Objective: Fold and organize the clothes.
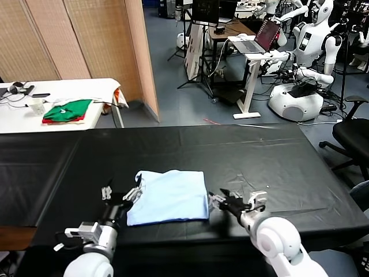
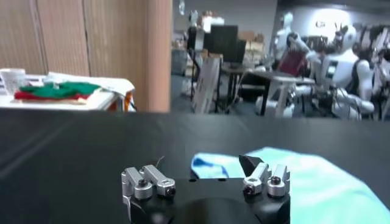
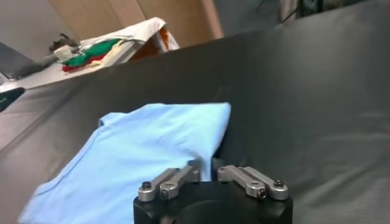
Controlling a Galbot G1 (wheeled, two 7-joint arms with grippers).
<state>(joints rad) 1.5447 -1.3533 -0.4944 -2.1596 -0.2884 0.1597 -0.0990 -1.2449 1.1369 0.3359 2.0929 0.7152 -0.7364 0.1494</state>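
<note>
The clothes are one pale blue T-shirt (image 1: 170,196) (image 2: 317,176) (image 3: 140,146), lying folded in a flat rectangle near the front of the black table (image 1: 259,156). My left gripper (image 1: 122,193) (image 2: 204,167) is low at the shirt's left edge. Its fingers are wide open and the shirt's corner lies just beyond them. My right gripper (image 1: 218,200) (image 3: 206,165) is at the shirt's right edge. Its fingertips stand close together with a strip of the blue cloth between them.
A green-and-red pile of folded clothes (image 1: 68,111) (image 2: 55,91) (image 3: 91,55) lies on a white table at the far left. Wooden partitions, a desk with a laptop (image 1: 266,36) and white robots stand behind. An office chair (image 1: 354,135) is at the right.
</note>
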